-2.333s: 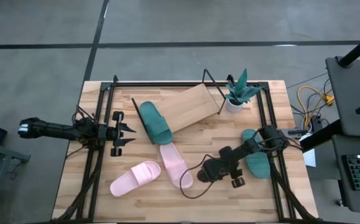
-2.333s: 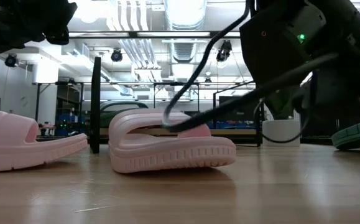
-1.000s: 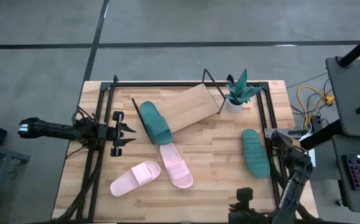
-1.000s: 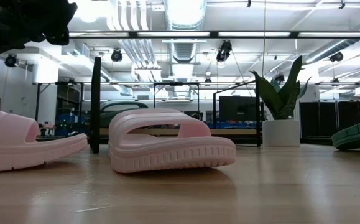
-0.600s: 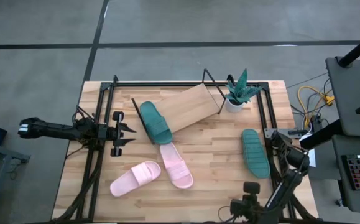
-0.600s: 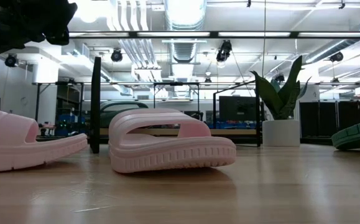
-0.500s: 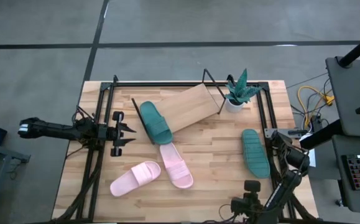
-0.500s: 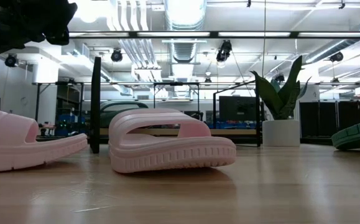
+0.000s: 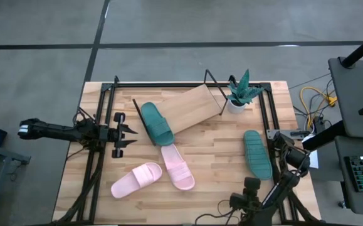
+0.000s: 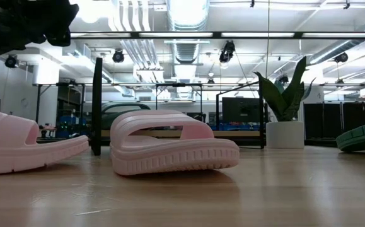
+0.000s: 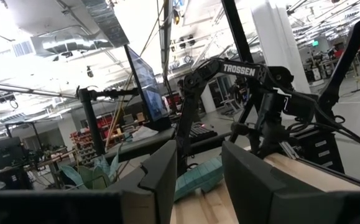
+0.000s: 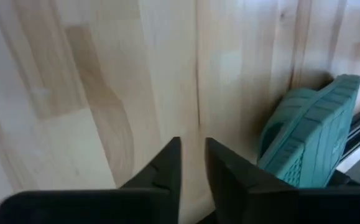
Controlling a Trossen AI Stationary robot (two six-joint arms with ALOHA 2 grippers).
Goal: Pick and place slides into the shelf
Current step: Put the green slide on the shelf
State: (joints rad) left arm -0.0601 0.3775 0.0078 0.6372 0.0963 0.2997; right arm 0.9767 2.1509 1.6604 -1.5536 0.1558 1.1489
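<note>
One dark green slide (image 9: 156, 123) lies on the lower left end of the slanted wooden shelf (image 9: 197, 107). The other green slide (image 9: 257, 154) rests sole-up on the table at the right, also seen as a ridged green slide (image 12: 304, 137). Two pink slides (image 9: 177, 166) (image 9: 136, 179) lie on the table near the middle, and the low view shows a pink slide (image 10: 173, 148) close up. My left gripper (image 9: 131, 134) hovers open at the table's left side. My right gripper (image 12: 192, 149) is folded back over the near right corner (image 9: 241, 202), its fingers a narrow gap apart above bare wood.
A potted plant (image 9: 239, 94) stands by the shelf's right end. Black frame rails (image 9: 96, 157) run along the table's left and right sides. Bare wood (image 9: 219, 141) lies between the pink slides and the right green slide. Cables hang off the right edge.
My right arm has pulled away from the pink slides toward the table's near right corner and out of the low view, then shifted slightly there. The slides and the left arm have stayed put.
</note>
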